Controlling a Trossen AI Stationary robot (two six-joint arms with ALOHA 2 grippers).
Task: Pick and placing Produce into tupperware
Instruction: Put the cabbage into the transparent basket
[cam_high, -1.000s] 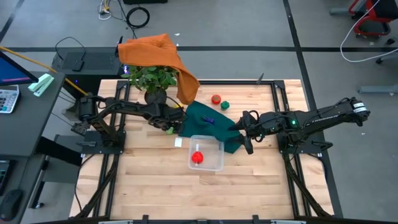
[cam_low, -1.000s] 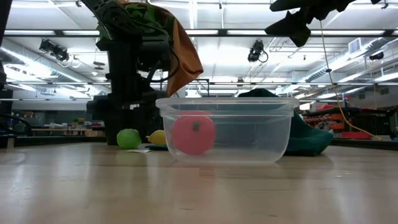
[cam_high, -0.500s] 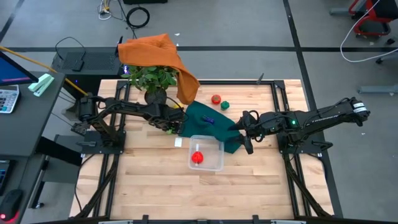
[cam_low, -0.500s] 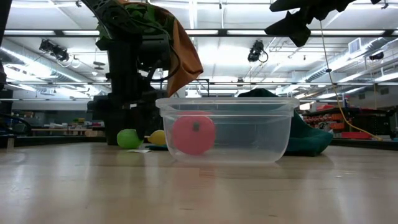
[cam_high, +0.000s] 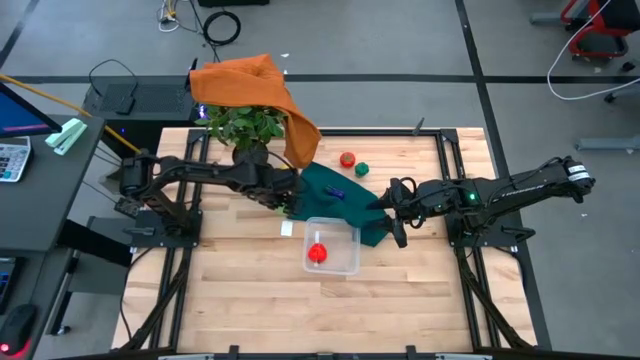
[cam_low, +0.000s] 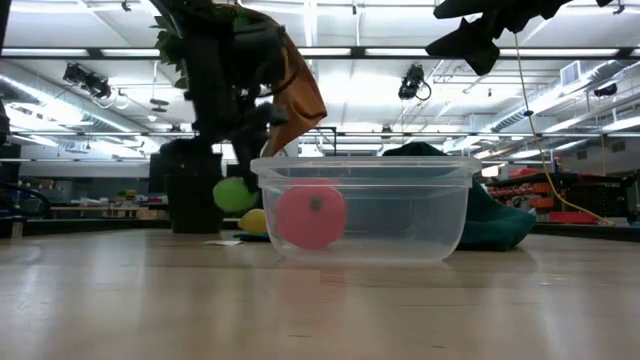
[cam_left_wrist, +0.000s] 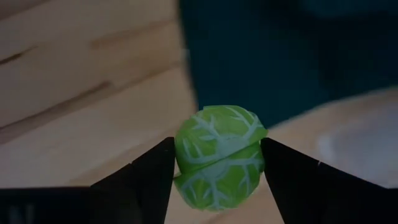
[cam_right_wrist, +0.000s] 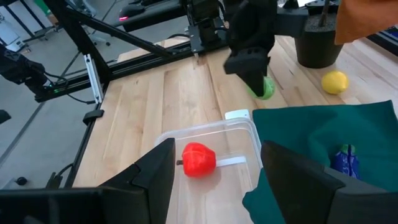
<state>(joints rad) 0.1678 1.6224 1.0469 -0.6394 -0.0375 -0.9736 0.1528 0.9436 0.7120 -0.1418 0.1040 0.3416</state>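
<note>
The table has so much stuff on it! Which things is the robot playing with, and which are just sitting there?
Job: green sprout in left gripper, clear tub, red fruit, lemon.
Lying about: potted plant, orange cloth, teal cloth.

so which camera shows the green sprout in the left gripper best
The left wrist view: the green sprout sits at the lower centre of the frame, clamped in the left gripper. The low view shows it lifted off the table. The right wrist view shows it small. From the high view it is hidden under the arm.

arms: dark, jointed | jaws: black, flat | right arm: green light
</note>
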